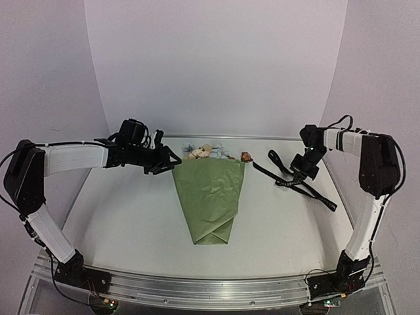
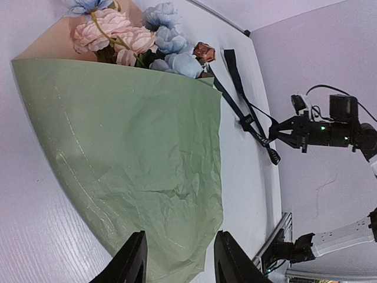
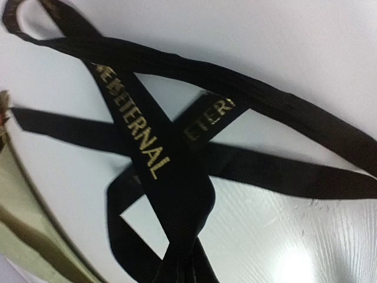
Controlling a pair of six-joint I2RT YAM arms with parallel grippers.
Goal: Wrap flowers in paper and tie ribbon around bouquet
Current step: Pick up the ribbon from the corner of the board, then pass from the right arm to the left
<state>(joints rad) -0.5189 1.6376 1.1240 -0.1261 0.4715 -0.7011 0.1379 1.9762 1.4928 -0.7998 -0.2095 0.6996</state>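
The bouquet lies mid-table as an olive-green paper (image 1: 211, 197) cone with its tip toward me. Blue, cream and brownish flowers (image 1: 203, 152) stick out of the wide far end. My left gripper (image 1: 172, 163) hovers at the cone's upper left edge, open and empty. In the left wrist view its fingers (image 2: 132, 262) frame the paper (image 2: 129, 135) below the flowers (image 2: 135, 38). The black ribbon (image 1: 323, 199) lies tangled to the right of the cone. My right gripper (image 1: 304, 170) is down on it and shut on a strand. The lettered ribbon (image 3: 153, 147) bunches into the jaws at the bottom of the right wrist view.
A flat pale wall rises behind the table. An aluminium rail (image 1: 210, 289) carries both arm bases along the near edge. The right arm's cable (image 1: 292, 180) arcs loosely over the arm. The ribbon's far end (image 2: 235, 76) reaches close to the brownish flower head.
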